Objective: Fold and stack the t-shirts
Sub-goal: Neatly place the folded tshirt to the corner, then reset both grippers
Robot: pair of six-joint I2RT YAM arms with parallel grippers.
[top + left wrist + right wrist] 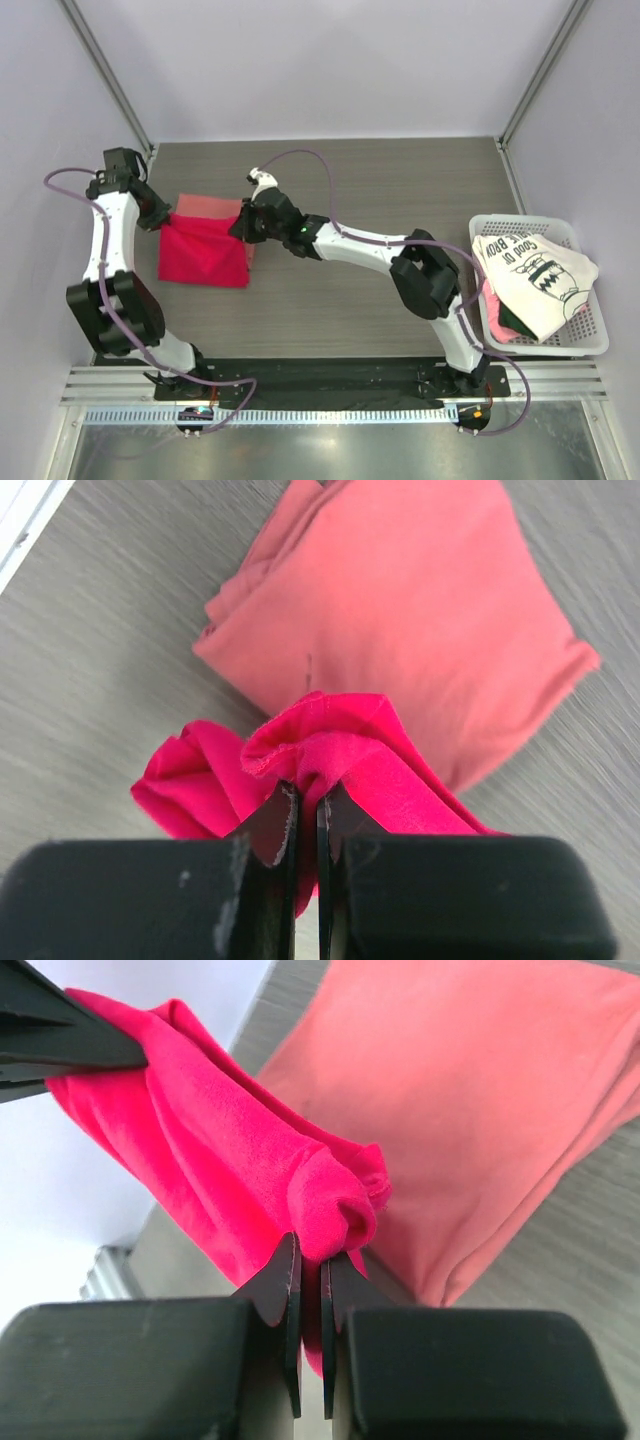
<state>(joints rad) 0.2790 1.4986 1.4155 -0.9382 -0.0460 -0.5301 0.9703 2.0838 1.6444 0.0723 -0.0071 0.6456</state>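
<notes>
Both arms are on the crimson t-shirt, which hangs just in front of the folded salmon-pink t-shirt and drapes over its near edge. The left gripper is pinched tight on a bunched crimson corner at the salmon shirt's left side. The right gripper is clamped on a rolled crimson edge at its right side. Crimson cloth stretches between them, hiding the salmon shirt's near part. Well to its right, a white plastic basket holds the white printed t-shirt, with pink cloth peeking out beneath.
</notes>
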